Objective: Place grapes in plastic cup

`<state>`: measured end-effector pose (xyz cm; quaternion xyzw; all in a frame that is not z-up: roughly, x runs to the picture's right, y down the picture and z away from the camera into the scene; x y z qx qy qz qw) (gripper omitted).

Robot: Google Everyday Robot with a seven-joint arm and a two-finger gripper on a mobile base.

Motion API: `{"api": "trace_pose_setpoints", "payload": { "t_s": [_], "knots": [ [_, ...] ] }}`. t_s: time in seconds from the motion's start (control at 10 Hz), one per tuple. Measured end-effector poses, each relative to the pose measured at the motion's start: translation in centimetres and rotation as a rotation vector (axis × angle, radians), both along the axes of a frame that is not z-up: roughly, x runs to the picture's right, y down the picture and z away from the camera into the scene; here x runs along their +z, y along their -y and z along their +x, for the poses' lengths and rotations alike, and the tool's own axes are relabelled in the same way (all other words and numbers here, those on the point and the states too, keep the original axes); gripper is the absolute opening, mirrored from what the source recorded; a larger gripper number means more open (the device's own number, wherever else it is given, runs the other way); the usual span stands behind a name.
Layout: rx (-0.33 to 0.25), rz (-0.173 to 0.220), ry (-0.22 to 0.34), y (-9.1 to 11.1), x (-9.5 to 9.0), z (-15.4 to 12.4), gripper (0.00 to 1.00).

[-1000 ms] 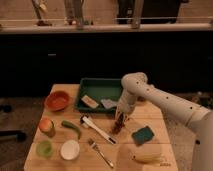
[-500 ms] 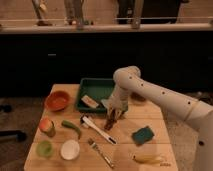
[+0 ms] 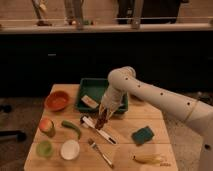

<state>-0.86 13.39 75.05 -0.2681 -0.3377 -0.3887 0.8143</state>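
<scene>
The grapes [image 3: 102, 120], a dark reddish-brown bunch, hang from my gripper [image 3: 105, 111], which is shut on their top end. They hang just above the table, in front of the green tray's near edge and over the handle end of a white utensil. The plastic cup [image 3: 44, 148], small and pale green, stands at the table's front left corner, well to the left of the gripper and nearer the front. My white arm reaches in from the right.
A white bowl [image 3: 69, 149] stands right of the cup. A yellowish cup with a red top [image 3: 47, 126] and a green chili [image 3: 71, 128] lie between cup and gripper. Also on the table are an orange bowl [image 3: 57, 100], a green tray [image 3: 101, 87], a white utensil [image 3: 98, 130], a fork [image 3: 101, 153], a green sponge [image 3: 143, 135] and a banana [image 3: 150, 159].
My gripper has carried the grapes leftward, from beside the sponge to in front of the tray's near edge. The other objects have not moved.
</scene>
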Motion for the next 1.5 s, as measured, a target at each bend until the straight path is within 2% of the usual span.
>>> {"api": "trace_pose_setpoints", "payload": {
  "t_s": [0.8,0.9,1.2,1.4,1.5],
  "knots": [
    [0.013,-0.009,0.007,0.0,-0.3,-0.3,0.00],
    [0.015,-0.008,0.021,0.1,-0.2,-0.3,0.00],
    [-0.003,-0.001,0.080,0.6,-0.3,-3.5,0.00],
    [-0.031,0.010,0.139,1.3,-0.9,-7.1,0.00],
    [-0.035,0.015,0.155,1.6,-1.1,-7.7,0.00]
  ]
}}
